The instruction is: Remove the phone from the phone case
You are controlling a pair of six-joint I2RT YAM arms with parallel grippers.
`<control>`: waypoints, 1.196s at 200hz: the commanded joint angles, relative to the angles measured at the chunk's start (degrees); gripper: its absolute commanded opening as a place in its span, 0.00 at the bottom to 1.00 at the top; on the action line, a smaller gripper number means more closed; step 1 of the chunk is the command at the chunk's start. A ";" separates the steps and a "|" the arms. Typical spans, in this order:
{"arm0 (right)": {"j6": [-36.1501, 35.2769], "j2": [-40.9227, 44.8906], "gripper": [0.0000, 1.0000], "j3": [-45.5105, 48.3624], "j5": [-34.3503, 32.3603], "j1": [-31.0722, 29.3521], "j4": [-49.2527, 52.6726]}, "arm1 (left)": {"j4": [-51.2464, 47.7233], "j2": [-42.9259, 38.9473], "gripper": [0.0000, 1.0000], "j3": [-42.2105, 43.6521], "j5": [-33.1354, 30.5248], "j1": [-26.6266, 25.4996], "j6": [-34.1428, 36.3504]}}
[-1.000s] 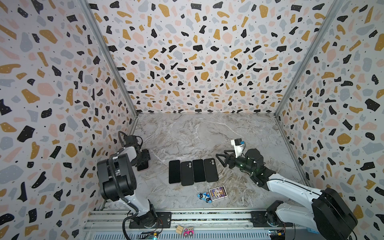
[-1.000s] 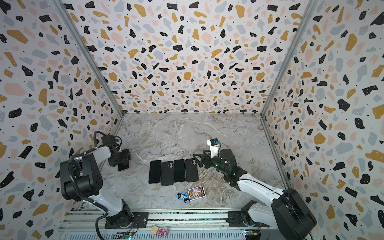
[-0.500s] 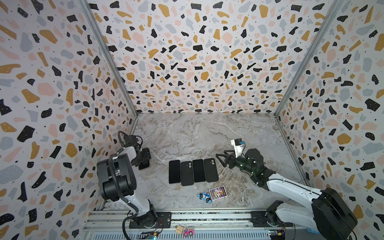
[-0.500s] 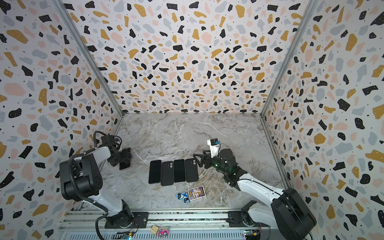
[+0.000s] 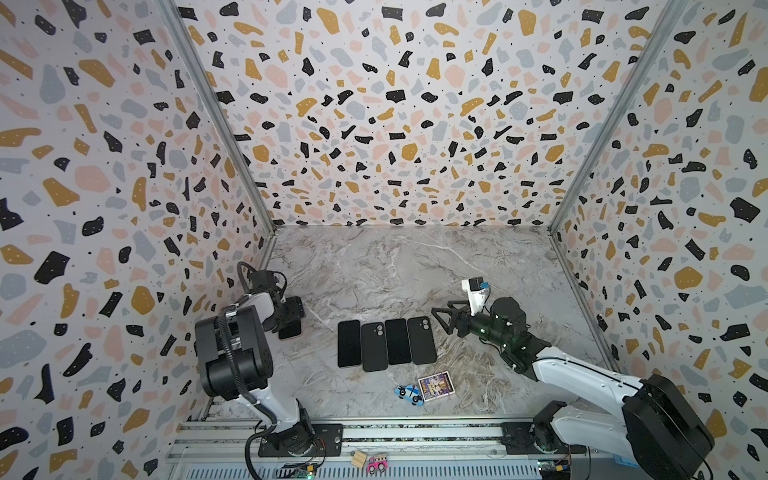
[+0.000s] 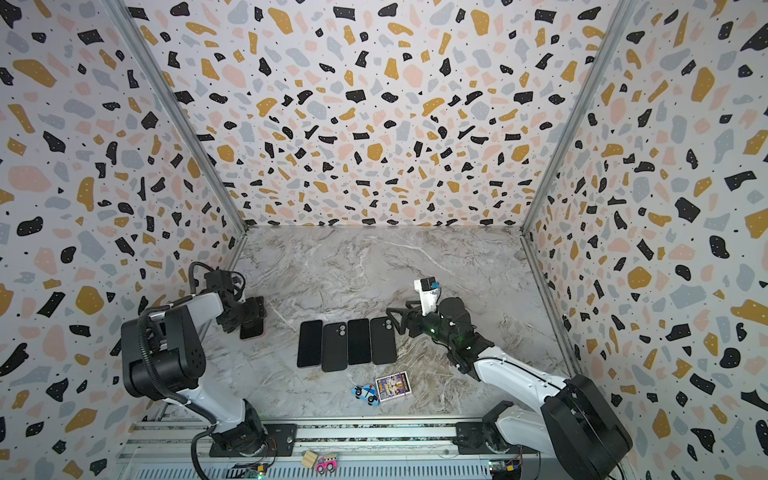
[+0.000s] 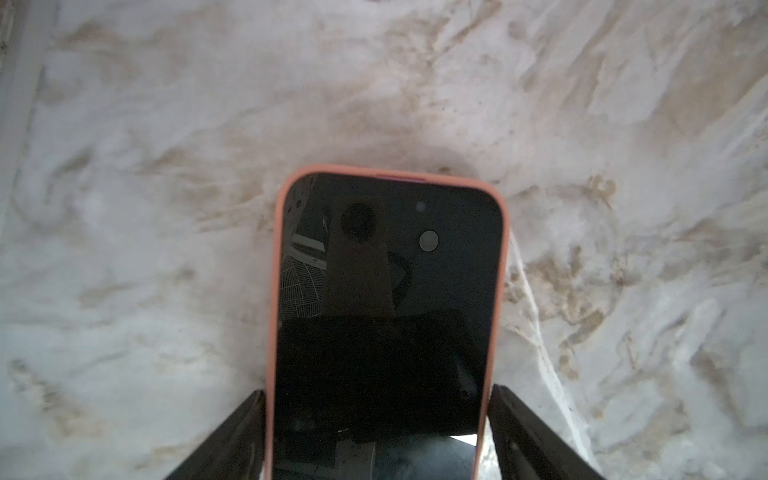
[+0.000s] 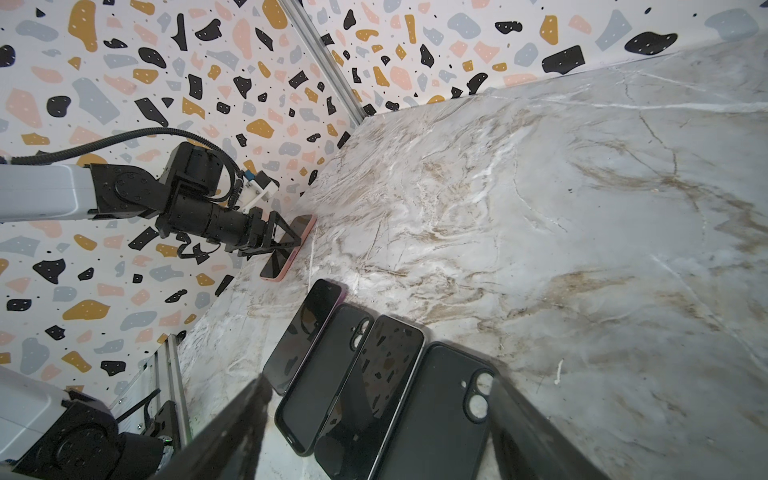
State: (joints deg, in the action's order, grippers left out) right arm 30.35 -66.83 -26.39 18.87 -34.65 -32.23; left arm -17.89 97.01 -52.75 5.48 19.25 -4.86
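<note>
Left gripper (image 7: pixel 378 392) is straddling the pink phone case (image 7: pixel 275 266), phone (image 7: pixel 390 332) still inside. Clamped or loose, cannot tell. Right gripper (image 5: pixel 441 321) is hovering well apart, jaws spread.

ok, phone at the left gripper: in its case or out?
In. The left wrist view shows the pink case rim wrapping the phone's dark screen along its top and both sides.
</note>
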 commanded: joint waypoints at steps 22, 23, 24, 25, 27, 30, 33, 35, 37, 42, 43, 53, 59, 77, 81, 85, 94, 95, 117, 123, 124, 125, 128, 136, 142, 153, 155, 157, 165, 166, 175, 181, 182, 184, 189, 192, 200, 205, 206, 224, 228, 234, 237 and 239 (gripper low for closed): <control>-0.20 -0.12 0.84 -0.44 0.57 0.28 -1.44 | -2.94 3.22 0.86 -0.20 -0.84 -0.99 -0.73; -0.20 -0.13 0.84 -0.43 0.56 0.28 -1.44 | -2.98 3.25 0.86 -0.22 -0.92 -0.97 -0.75; -0.20 -0.14 0.84 -0.46 0.60 0.29 -1.48 | -2.96 3.26 0.86 -0.28 -1.00 -0.97 -0.71; -0.20 -0.14 0.84 -0.44 0.62 0.29 -1.50 | -2.95 3.31 0.86 -0.31 -1.04 -0.97 -0.65; -0.20 -0.14 0.84 -0.42 0.57 0.29 -1.47 | -2.96 3.39 0.86 -0.37 -1.18 -1.01 -0.69; -0.20 -0.14 0.84 -0.42 0.61 0.34 -1.47 | -3.01 3.51 0.86 -0.42 -1.43 -1.04 -0.66; -0.20 -0.10 0.84 -0.44 0.56 0.35 -1.52 | -3.05 3.60 0.86 -0.58 -1.78 -0.98 -0.67; -0.20 -0.13 0.84 -0.42 0.60 0.37 -1.48 | -3.12 3.62 0.86 -0.66 -2.05 -1.01 -0.63; -0.20 -0.14 0.84 -0.42 0.63 0.38 -1.51 | -3.12 3.69 0.86 -0.72 -2.29 -1.04 -0.64; -0.20 -0.14 0.84 -0.42 0.63 0.35 -1.46 | -3.28 3.79 0.86 -0.82 -2.60 -0.98 -0.59; -0.11 -0.14 0.84 -0.42 0.68 0.37 -1.45 | -3.20 3.84 0.86 -0.84 -2.59 -0.97 -0.59; -0.20 -0.16 0.84 -0.48 0.75 0.38 -1.47 | -3.21 4.28 0.86 -1.16 -2.79 -1.06 -0.57; -0.20 -0.15 0.84 -0.42 0.81 0.41 -1.51 | -3.37 4.61 0.86 -1.36 -3.05 -1.16 -0.43; -0.11 -0.14 0.84 -0.44 0.75 0.42 -1.59 | -4.13 5.76 0.86 -2.23 -4.86 -1.83 -0.07; -0.03 -0.17 0.84 -0.47 0.80 0.46 -1.59 | -4.30 6.03 0.86 -2.39 -5.06 -2.00 0.06; -0.03 -0.22 0.84 -0.50 0.80 0.44 -1.70 | -4.35 6.21 0.86 -2.52 -5.19 -2.16 0.06; 0.06 -0.40 0.84 -0.57 0.96 0.42 -1.83 | -4.44 6.35 0.86 -2.62 -5.50 -2.62 0.09; 0.06 -0.40 0.84 -0.58 0.93 0.44 -1.85 | -4.48 6.35 0.86 -2.66 -5.53 -2.67 0.11; 0.28 -0.75 0.84 -0.76 1.16 0.46 -1.93 | -4.86 6.34 0.86 -2.71 -7.20 -3.27 0.10; 0.28 -0.68 0.84 -0.77 1.23 0.45 -1.91 | -4.96 6.39 0.86 -2.71 -7.59 -3.29 -0.02; 0.30 -0.68 0.84 -0.77 1.20 0.46 -1.94 | -5.00 6.41 0.86 -2.71 -7.72 -3.27 -0.04; 0.31 -0.72 0.84 -0.77 1.18 0.42 -1.99 | -5.03 6.42 0.86 -2.71 -7.78 -3.26 -0.05; 0.32 -0.76 0.84 -0.77 1.29 0.41 -2.01 | -5.05 6.48 0.86 -2.77 -8.03 -3.23 -0.05; 0.41 -0.72 0.84 -0.85 1.31 0.45 -2.01 | -5.15 6.61 0.85 -2.80 -8.50 -3.29 -0.01; 0.41 -0.72 0.84 -0.84 1.39 0.46 -2.03 | -5.17 6.70 0.84 -2.80 -8.40 -3.31 -0.06; 0.50 -0.55 0.84 -0.85 1.37 0.46 -2.02 | -5.13 7.00 0.81 -2.80 -7.58 -3.24 -0.08; 0.50 -0.53 0.84 -0.85 1.35 0.46 -2.00 | -5.14 7.04 0.81 -2.80 -7.41 -3.29 -0.09; 0.50 -0.53 0.84 -0.90 1.34 0.46 -1.97 | -5.09 7.11 0.80 -2.80 -7.25 -3.19 -0.07; 0.50 -0.47 0.84 -0.85 1.34 0.46 -2.04 | -5.05 7.29 0.78 -2.75 -6.62 -3.23 0.02; 0.50 -0.44 0.84 -0.85 1.30 0.46 -2.00 | -5.05 7.30 0.77 -2.73 -6.53 -3.24 -0.02; 0.57 -0.30 0.84 -0.85 1.32 0.46 -2.00 | -4.93 7.38 0.74 -2.71 -5.61 -3.25 0.04; 0.59 -0.12 0.84 -0.85 1.34 0.42 -2.05 | -4.90 7.32 0.73 -2.71 -5.14 -3.29 0.02; 0.59 -0.13 0.84 -0.85 1.34 0.44 -2.05 | -4.93 7.32 0.72 -2.71 -5.09 -3.27 0.03; 0.66 -0.12 0.84 -0.85 1.28 0.46 -1.96 | -4.95 7.25 0.72 -2.71 -4.98 -3.25 -0.04; 0.75 -0.06 0.84 -0.85 1.30 0.46 -1.95 | -4.87 7.02 0.71 -2.58 -4.74 -3.25 -0.03; 0.76 0.02 0.84 -0.85 1.29 0.46 -1.95 | -4.75 6.90 0.71 -2.49 -4.57 -3.19 -0.01; 0.92 0.22 0.84 -0.85 1.37 0.41 -1.73 | -4.47 6.47 0.70 -2.24 -3.92 -3.25 -0.07; 1.02 0.33 0.84 -0.85 1.47 0.40 -1.65 | -4.38 6.21 0.70 -2.12 -3.27 -3.25 -0.11; 1.02 0.40 0.84 -0.85 1.45 0.43 -1.68 | -4.32 6.15 0.69 -2.10 -3.14 -3.25 -0.13; 1.38 0.98 0.84 -0.94 2.03 0.44 -1.53 | -3.77 5.32 0.65 -1.74 -0.70 -3.25 -0.34; 1.46 1.11 0.84 -0.94 2.18 0.46 -1.41 | -3.72 5.15 0.64 -1.66 -0.23 -3.19 -0.42; 1.70 1.30 0.84 -0.94 2.38 0.46 -1.45 | -3.61 4.76 0.63 -1.52 0.54 -3.28 -0.49; 1.85 1.34 0.84 -0.94 2.57 0.46 -1.47 | -3.51 4.54 0.63 -1.48 0.95 -3.23 -0.61; 1.94 1.41 0.84 -0.94 2.66 0.46 -1.49 | -3.41 4.40 0.63 -1.41 1.23 -3.29 -0.59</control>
State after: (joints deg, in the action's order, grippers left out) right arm 31.20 -67.33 -26.39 20.14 -34.44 -33.04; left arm -18.31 100.88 -56.66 0.03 16.38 -5.15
